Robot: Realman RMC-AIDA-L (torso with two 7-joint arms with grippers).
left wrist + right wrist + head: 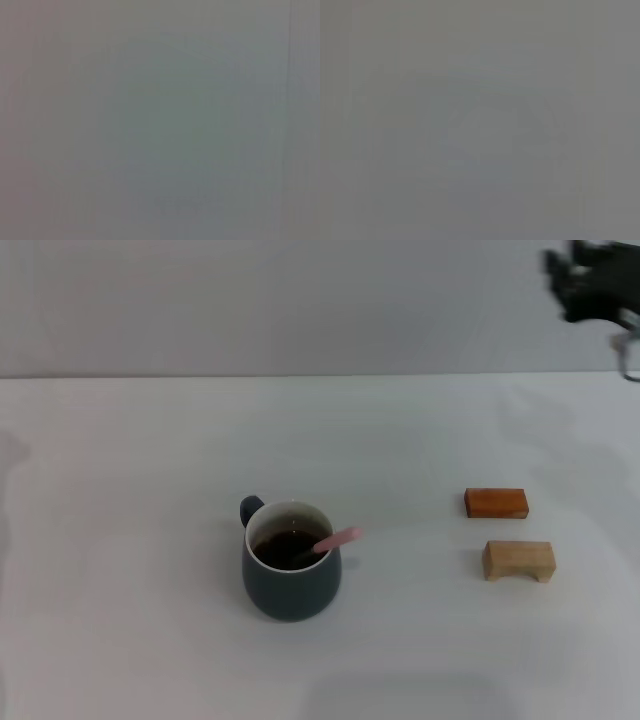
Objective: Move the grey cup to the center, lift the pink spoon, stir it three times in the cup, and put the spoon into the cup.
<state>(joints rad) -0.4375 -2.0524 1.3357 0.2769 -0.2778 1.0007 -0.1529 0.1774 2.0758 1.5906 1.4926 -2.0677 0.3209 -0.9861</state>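
The grey cup [290, 575] stands upright near the middle of the white table, its small handle at the back left and dark liquid inside. The pink spoon [338, 539] rests in the cup, its pale pink handle leaning out over the right rim and its bowl hidden in the liquid. My right gripper [592, 285] is raised at the far upper right, well away from the cup, and holds nothing that I can see. My left gripper is out of view. Both wrist views show only a flat grey field.
Two small wooden blocks lie to the right of the cup: a reddish-brown block [496, 503] and, just nearer, a pale bridge-shaped block [519, 560]. The white table [140, 490] meets a grey wall at the back.
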